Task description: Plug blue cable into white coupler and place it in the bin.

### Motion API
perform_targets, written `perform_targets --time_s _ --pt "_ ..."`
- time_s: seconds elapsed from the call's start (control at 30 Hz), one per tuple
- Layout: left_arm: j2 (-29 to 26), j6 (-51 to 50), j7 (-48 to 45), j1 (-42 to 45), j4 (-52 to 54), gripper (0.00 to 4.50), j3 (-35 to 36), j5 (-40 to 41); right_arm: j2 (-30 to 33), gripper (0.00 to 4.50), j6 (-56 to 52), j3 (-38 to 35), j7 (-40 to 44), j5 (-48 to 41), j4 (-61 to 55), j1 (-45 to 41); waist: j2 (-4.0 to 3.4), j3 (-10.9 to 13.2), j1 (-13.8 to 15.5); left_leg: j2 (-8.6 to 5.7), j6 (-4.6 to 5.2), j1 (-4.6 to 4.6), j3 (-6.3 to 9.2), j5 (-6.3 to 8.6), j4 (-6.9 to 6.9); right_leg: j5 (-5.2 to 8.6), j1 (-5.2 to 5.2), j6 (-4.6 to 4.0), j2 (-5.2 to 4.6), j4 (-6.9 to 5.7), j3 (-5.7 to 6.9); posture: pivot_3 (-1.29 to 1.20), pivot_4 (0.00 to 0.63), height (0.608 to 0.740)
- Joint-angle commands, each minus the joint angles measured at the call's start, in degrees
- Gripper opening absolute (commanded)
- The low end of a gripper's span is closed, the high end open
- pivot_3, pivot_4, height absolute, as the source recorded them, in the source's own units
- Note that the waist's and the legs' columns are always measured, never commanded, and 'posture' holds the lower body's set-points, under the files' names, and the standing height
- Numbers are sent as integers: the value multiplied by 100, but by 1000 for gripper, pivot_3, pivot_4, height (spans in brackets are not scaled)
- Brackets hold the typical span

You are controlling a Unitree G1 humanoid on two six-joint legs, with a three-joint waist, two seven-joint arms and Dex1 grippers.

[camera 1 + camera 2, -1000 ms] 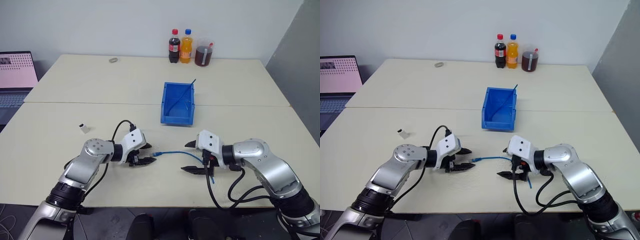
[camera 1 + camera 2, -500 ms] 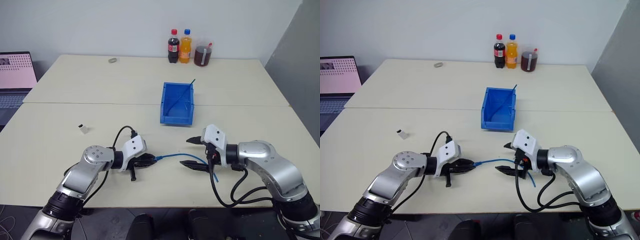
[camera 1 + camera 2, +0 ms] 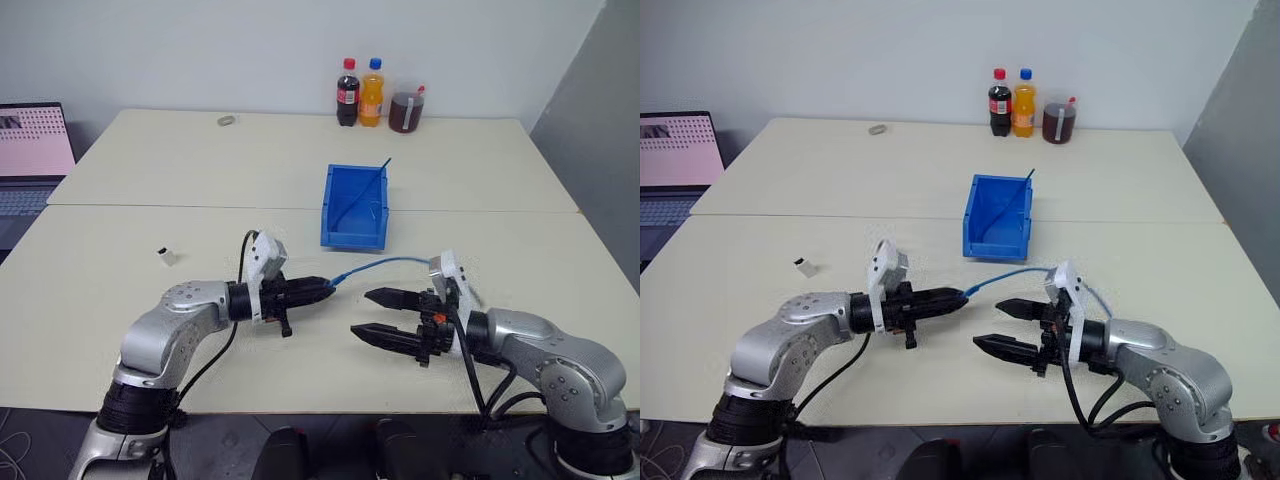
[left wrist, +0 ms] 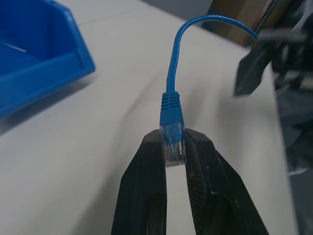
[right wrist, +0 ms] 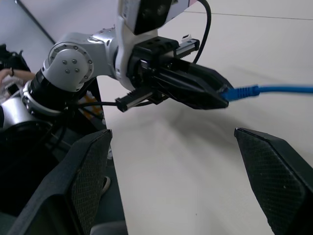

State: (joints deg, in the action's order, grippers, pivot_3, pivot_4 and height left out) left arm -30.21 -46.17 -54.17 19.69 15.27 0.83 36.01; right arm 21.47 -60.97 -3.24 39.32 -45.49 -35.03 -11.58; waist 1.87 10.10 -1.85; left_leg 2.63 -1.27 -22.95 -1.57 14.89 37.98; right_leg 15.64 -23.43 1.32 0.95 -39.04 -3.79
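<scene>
My left gripper (image 3: 325, 287) is shut on the clear plug (image 4: 174, 145) of the light-blue cable (image 3: 385, 263) and holds it above the table, pointing right. From the plug the cable arcs up and over to my right arm. My right gripper (image 3: 362, 313) faces the left one a short way off, open, one finger above the other, with nothing between them. In the right wrist view the left gripper (image 5: 215, 95) holds the cable (image 5: 283, 89) between my own wide-spread fingers (image 5: 88, 181). The white coupler (image 3: 167, 257) lies alone on the table to the left. The blue bin (image 3: 352, 238) stands behind the grippers.
A darker thin cable (image 3: 365, 190) leans inside the bin. Two bottles (image 3: 348, 92) and a jug of dark liquid (image 3: 405, 110) stand at the table's far edge, with a small grey object (image 3: 227, 120) to their left. An open laptop (image 3: 30, 150) is at the far left.
My left gripper shut on the cable's plug and lifted it off the table, turning to point right. The right gripper rose, rolled and drew back slightly, staying open.
</scene>
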Motion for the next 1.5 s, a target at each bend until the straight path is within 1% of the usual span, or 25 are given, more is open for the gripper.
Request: perform_targets --time_s 0.03,0.13,0.27,0.53,1.0,1.1,1.17,1.23,1.5 --pt "78 -520 198 157 283 255 344 709 -251 4238 106 -237 -463 -259 65 -13 0 0 -2 -2 0 1 -1 0 0 0 0 1 -1 0 0 0 150 740" --pt "112 -732 289 201 307 255 414 1027 -571 4238 274 -318 -755 -355 315 -201 0 0 -10 -1 0 2 0 0 -2 0 0 1 1 0 -2 0 150 740" --pt "72 -776 308 191 307 255 380 1151 -959 4238 259 -552 -1079 -826 558 -545 -1 0 -11 0 -1 2 -1 0 -1 0 -1 1 2 -1 -3 0 150 740" --pt "130 -750 444 197 318 255 374 1372 -975 4238 173 -336 -1335 -1103 759 -825 -1 0 -4 -3 -1 -1 -2 0 -2 -1 -1 0 -1 4 -8 0 150 740" --pt "141 -759 704 275 407 255 349 1663 -1046 4238 222 -175 -1590 -1346 981 -913 -1 0 -6 -2 -1 -1 -1 0 -4 0 -2 0 0 4 -17 0 150 740" --pt "122 -763 739 288 425 255 331 1704 -1036 3736 228 -161 -1613 -1381 995 -927 -1 0 -6 -2 -1 -1 0 0 -4 0 -2 0 0 4 -18 0 150 740" --pt "85 -756 716 294 444 255 296 1687 -1054 3190 236 -181 -1654 -1405 1031 -943 -1 0 -6 -2 -1 -1 -1 0 -4 0 -2 0 0 4 -18 0 150 740" --pt "57 -760 698 283 469 254 275 1681 -1049 2822 245 -188 -1663 -1413 1046 -954 -1 0 -6 -2 -1 -1 -1 0 -4 0 -2 0 0 4 -18 0 150 740" --pt "-120 -716 552 195 470 254 202 1611 -994 1012 221 -226 -1650 -1586 1076 -971 -1 1 -8 -2 -1 -1 -2 0 -5 0 -4 0 0 4 -17 0 150 740"
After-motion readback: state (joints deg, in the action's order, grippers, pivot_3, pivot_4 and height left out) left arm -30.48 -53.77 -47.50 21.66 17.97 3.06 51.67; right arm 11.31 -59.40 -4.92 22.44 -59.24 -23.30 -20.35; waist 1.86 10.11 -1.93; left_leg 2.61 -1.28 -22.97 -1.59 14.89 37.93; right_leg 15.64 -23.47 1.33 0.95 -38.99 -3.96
